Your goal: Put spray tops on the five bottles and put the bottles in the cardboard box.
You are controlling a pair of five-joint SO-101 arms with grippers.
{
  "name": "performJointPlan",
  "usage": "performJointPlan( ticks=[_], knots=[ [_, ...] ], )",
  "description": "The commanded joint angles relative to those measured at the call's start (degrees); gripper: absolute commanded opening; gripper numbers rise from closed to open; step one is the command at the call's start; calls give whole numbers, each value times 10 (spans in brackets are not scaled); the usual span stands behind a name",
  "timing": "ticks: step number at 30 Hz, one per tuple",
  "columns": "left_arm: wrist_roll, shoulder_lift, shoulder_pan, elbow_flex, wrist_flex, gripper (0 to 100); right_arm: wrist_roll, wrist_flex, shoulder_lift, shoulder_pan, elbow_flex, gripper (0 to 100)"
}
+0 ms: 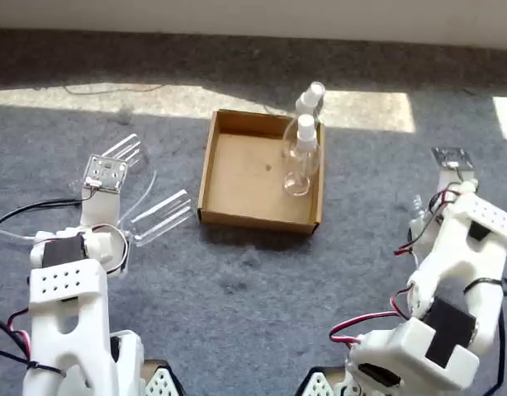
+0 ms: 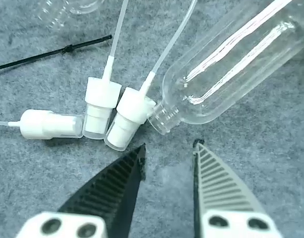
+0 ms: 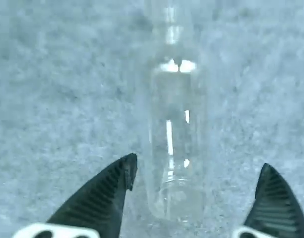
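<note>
right gripper (image 3: 197,164) points down; spread astride a bottle (image 3: 174,124)

The grey cloth (image 1: 253,272) under everything is nappy, matt and rough. The cardboard box (image 1: 206,177) is plain brown card, dull. The bottle (image 2: 231,64) is clear, glossy plastic. The spray tops (image 2: 100,106) are smooth white plastic with translucent tubes (image 2: 117,34). The left gripper (image 2: 168,148) has ribbed, matt plastic fingers (image 2: 112,193).
</note>
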Motion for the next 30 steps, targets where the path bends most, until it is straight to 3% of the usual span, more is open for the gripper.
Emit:
performJointPlan(
  ticks=[1, 13, 30],
  knots=[
    [3, -13, 7, 2, -11, 155, -29, 58, 11, -56, -115, 324],
    [3, -13, 7, 3, -11, 155, -35, 132, 250, -82, -338, 324],
    [3, -13, 7, 3, -11, 155, -14, 128, 272, -82, -328, 321]
  ],
)
